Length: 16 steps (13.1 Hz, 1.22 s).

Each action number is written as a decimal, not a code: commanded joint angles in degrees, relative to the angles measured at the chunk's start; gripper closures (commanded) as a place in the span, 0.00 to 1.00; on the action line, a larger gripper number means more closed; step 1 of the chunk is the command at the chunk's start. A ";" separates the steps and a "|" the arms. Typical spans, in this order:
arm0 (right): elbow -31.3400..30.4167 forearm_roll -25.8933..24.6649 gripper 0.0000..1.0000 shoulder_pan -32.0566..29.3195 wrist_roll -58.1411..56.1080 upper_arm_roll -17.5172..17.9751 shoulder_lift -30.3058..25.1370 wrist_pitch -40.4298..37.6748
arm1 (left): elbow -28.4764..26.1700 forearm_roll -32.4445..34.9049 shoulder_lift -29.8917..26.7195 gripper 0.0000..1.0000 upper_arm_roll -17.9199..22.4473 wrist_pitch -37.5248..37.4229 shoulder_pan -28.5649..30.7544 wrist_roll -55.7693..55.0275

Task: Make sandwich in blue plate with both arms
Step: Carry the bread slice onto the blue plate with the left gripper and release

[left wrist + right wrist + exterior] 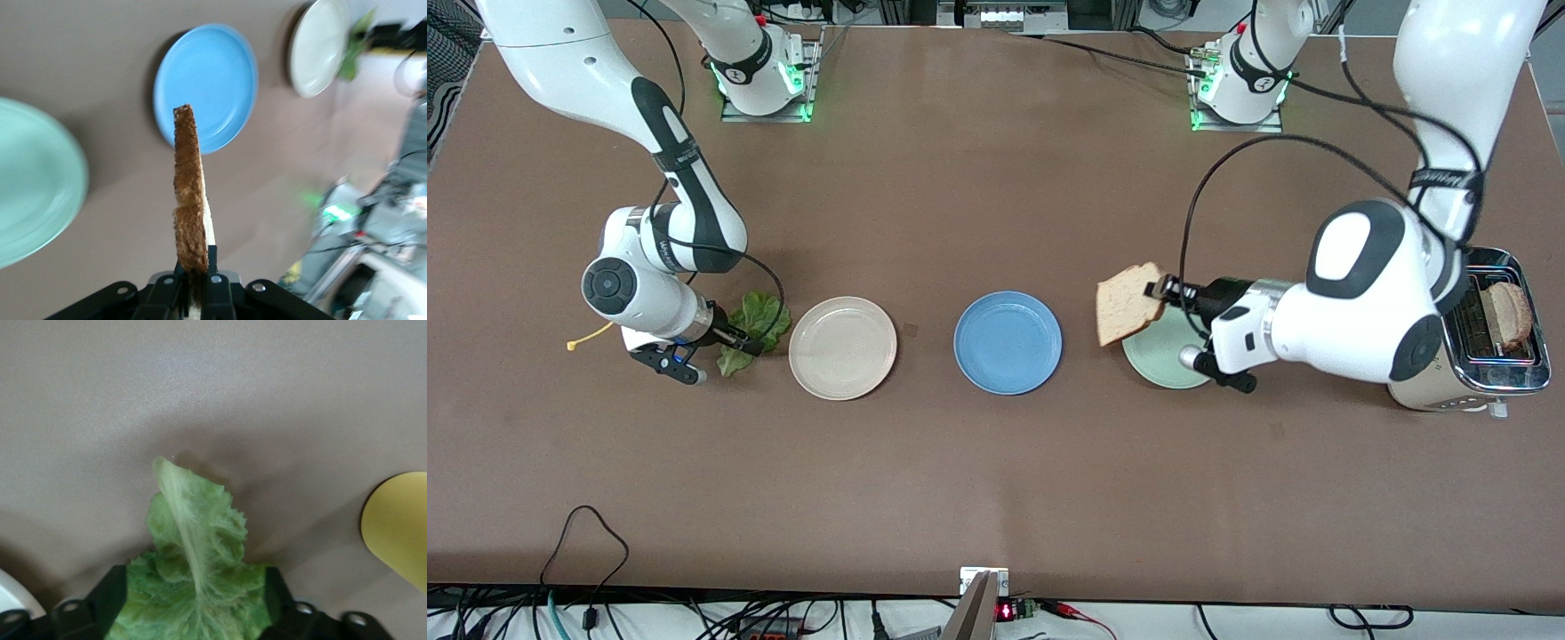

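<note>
The blue plate point(1008, 342) lies bare at the table's middle; it also shows in the left wrist view point(207, 87). My left gripper point(1163, 289) is shut on one edge of a bread slice point(1129, 304) and holds it on edge in the air over the rim of the mint-green plate point(1160, 360). In the left wrist view the slice point(188, 193) stands up from the shut gripper point(197, 267). My right gripper point(740, 342) is low at a green lettuce leaf point(758, 327) beside the cream plate point(842, 348). Its fingers stand wide apart with the leaf point(193, 547) between them.
A shiny toaster point(1485, 347) with a second bread slice point(1507, 316) in it stands at the left arm's end of the table. A thin yellow strip point(587, 338) lies near the right arm's wrist. Black cables hang from both arms.
</note>
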 commanded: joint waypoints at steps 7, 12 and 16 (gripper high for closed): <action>1.58 -0.46 0.29 -0.18 -1.85 -0.68 1.43 0.21 | -3.50 -21.18 14.11 0.99 -0.33 18.92 -7.57 16.27; 2.45 -0.63 0.31 -0.18 -1.94 -0.68 2.31 0.12 | -4.21 -21.72 18.33 0.99 -0.33 23.58 -9.67 22.87; 2.54 -1.33 0.60 -0.27 -4.75 -0.76 2.49 0.03 | -4.03 -21.82 18.25 0.01 0.02 24.38 -9.86 23.77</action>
